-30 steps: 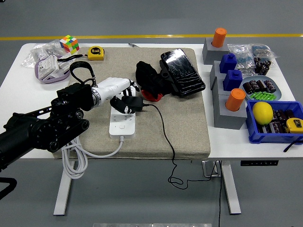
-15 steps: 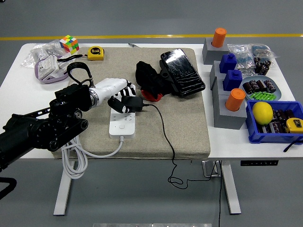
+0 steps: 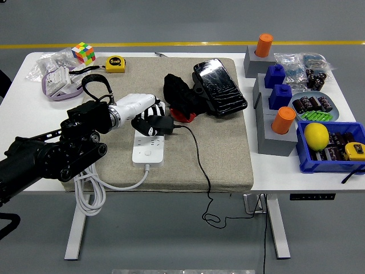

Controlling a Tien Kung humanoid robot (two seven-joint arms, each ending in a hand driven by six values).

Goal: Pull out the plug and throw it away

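A black plug point(image 3: 161, 125) sits at the top end of a white power strip point(image 3: 147, 150) lying on the beige mat point(image 3: 222, 148). My left hand point(image 3: 147, 117), white with black fingers, reaches in from the left and its fingers are curled around the plug. The plug's thin black cord point(image 3: 197, 157) runs right and down across the mat and drops over the table's front edge. Whether the plug's pins are still in the socket is hidden by the fingers. My right arm is out of view.
A black cloth point(image 3: 179, 97) and a black device point(image 3: 219, 87) lie behind the plug. The strip's white cable point(image 3: 91, 191) loops off the front left. A Rubik's cube point(image 3: 84, 52) and yellow tape measure point(image 3: 116, 63) sit far left; grey blocks point(image 3: 274, 134) and a blue bin point(image 3: 331, 145) stand right.
The left hand with the plug has hardly moved. The power strip has shifted slightly to the right.
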